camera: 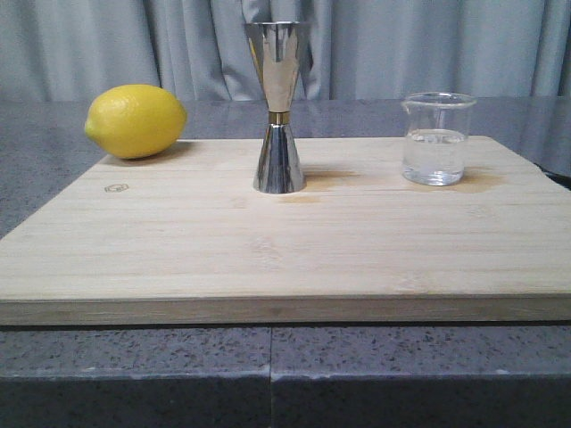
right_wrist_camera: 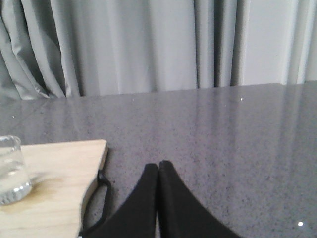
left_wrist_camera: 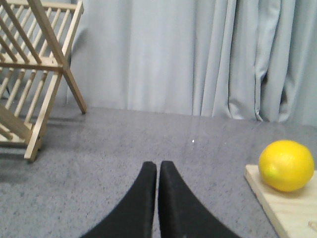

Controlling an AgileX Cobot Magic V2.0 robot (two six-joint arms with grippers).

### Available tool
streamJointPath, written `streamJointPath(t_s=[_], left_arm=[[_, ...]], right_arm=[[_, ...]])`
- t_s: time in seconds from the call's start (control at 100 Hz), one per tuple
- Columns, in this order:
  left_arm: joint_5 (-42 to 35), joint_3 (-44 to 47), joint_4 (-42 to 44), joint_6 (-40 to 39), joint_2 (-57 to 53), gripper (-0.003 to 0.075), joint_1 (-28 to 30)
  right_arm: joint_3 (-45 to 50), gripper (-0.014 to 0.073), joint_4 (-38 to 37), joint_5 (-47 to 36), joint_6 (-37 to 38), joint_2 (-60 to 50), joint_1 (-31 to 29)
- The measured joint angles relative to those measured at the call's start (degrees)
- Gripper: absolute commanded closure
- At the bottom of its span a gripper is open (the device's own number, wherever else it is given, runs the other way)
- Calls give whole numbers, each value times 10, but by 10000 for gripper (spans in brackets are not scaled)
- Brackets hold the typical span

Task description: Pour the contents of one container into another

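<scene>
Left gripper [left_wrist_camera: 157,171]: jaws pressed together, empty.
Lemon [camera: 136,120]: board's [camera: 268,259] far left corner.
Jigger [camera: 278,107]: upright, board centre; contents not visible.
Beaker [camera: 436,138]: board's right, roughly half-full of clear liquid.
Right gripper [right_wrist_camera: 158,172]: jaws pressed together, empty.

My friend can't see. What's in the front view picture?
A tall shiny steel hourglass jigger stands mid-way along a pale wooden cutting board. A small clear glass beaker holding clear liquid stands to its right, a yellow lemon at the far left.
</scene>
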Motion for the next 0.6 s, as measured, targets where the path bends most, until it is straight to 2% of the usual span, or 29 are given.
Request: streamJointPath(t_s=[0.33, 0.6], left_arm=[[128, -183, -1, -3, 122, 739, 0], [141, -216, -1, -3, 177, 739, 0]], right_arm=[[-176, 652, 0, 120, -18, 99, 0], [-219, 652, 0, 133, -29, 150, 0]])
